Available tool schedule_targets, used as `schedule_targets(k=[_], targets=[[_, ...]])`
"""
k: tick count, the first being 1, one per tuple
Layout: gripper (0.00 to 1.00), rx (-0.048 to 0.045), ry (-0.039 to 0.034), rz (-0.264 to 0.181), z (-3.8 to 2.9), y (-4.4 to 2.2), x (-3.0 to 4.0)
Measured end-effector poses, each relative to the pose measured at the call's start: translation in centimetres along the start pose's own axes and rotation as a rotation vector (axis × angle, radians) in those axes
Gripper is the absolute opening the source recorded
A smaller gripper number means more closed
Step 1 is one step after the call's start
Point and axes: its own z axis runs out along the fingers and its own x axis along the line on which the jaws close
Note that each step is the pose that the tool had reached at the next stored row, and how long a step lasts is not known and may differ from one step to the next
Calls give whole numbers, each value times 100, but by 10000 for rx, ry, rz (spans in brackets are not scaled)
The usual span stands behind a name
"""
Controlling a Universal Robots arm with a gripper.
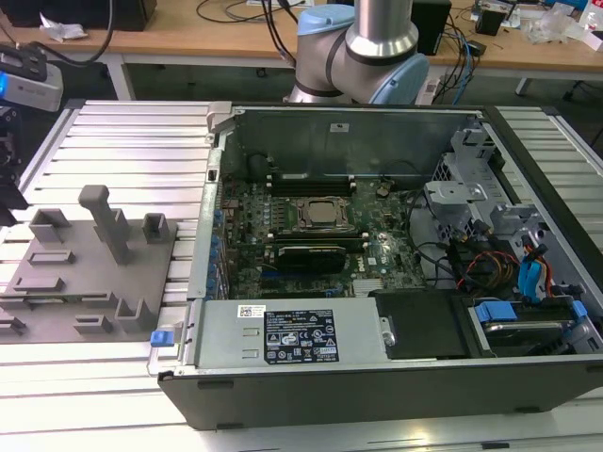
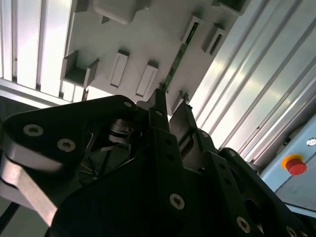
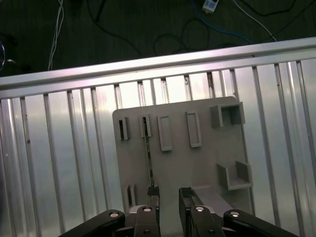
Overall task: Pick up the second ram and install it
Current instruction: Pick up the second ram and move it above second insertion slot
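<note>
The second ram (image 3: 148,158) is a thin green stick standing on edge in the slots of the grey fixture plate (image 3: 177,168). In the second wrist view the ram (image 2: 177,55) runs as a narrow green line across the plate (image 2: 133,44). My gripper (image 3: 169,195) hangs above the plate's near end, open, with nothing between its black fingers (image 3: 153,196). One fingertip lines up with the end of the stick, and the other is off to the side. From the second wrist view the gripper (image 2: 171,106) also stands over the ram's end.
The open computer case (image 1: 377,377) lies to the exterior view's right of the fixture plate (image 1: 104,311), with the processor socket (image 1: 318,214) and black memory slots (image 1: 311,177) inside. Both rest on a ribbed aluminium table (image 1: 122,141). The arm's base (image 1: 367,56) stands behind the case.
</note>
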Motion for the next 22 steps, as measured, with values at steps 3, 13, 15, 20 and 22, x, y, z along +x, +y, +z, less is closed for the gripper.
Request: schedule_targets(k=[3,13,15,20,22], targets=[[30,0,0,0,25,-1,0],[30,0,0,0,109,-5,1],[30,-1,0,0,128,-6,2],[30,0,0,0,166,-8,2],[30,-1,1,0,187,-9,3]])
